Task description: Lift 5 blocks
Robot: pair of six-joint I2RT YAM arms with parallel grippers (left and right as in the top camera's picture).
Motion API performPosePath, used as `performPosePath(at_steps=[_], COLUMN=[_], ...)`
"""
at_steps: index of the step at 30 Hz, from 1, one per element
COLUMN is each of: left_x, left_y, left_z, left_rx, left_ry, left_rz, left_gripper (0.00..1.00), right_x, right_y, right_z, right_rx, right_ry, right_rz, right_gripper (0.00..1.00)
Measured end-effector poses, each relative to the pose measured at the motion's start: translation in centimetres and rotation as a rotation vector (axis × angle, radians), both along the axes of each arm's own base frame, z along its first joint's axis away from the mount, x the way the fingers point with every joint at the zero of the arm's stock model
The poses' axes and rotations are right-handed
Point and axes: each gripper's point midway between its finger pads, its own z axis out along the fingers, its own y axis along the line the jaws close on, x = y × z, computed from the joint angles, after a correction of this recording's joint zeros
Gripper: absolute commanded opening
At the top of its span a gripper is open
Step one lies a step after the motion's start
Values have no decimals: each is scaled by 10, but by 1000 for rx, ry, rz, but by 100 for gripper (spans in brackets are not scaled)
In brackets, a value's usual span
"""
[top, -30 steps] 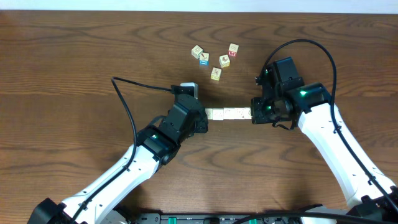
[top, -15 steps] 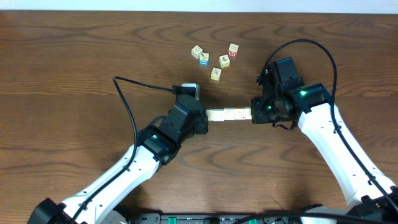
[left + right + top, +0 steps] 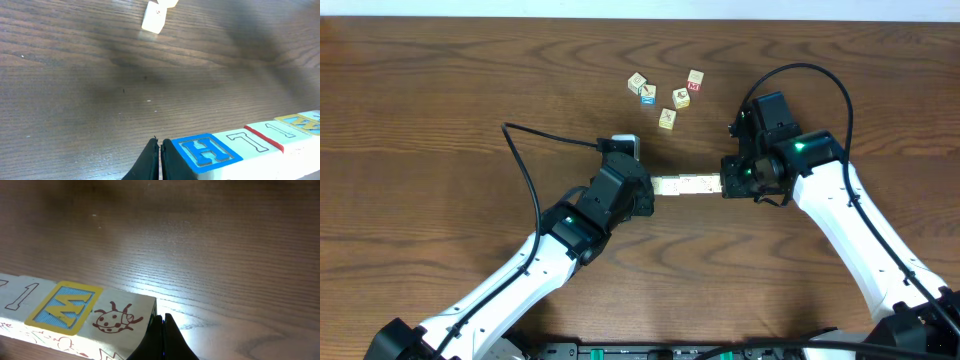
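**A:** What is at the left?

**B:** The left end effector point(image 3: 159, 152). Its black fingers are pressed together, and its tip is against one end of the blocks point(image 3: 688, 184). They form a straight row of pale, square-edged wooden cubes above the dark, grained wooden table point(image 3: 440, 100).

**A:** Any writing?

**B:** A blue framed "H", an outlined "1", a yellow "M" on blue in a yellow frame, then a red ladybird drawing.

**A:** And at the right?

**B:** The right end effector point(image 3: 161, 327), its fingers also together, butts the other end. The row clears the table. Loose cubes point(image 3: 667, 119) lie well apart, farther back.

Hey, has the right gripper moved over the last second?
Yes, slightly. Against the loose cubes, which stay put, the right gripper has edged toward the left arm, shut at the end of the block row.
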Motion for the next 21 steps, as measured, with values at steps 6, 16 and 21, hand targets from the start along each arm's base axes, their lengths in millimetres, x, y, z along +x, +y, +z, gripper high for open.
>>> performPosePath(at_steps=[6, 16, 21], left_x=[0, 0, 0], left_y=[0, -1, -1], left_z=[-1, -9, -20], left_rx=[1, 14, 33], left_ry=[3, 20, 46], left_rz=[-1, -1, -3], left_gripper=[7, 7, 7], right_x=[1, 2, 4], right_y=[0, 0, 0], right_z=[0, -8, -19], right_rx=[-5, -15, -27], right_ry=[-3, 16, 40], right_rz=[-4, -7, -7], right_gripper=[1, 1, 1])
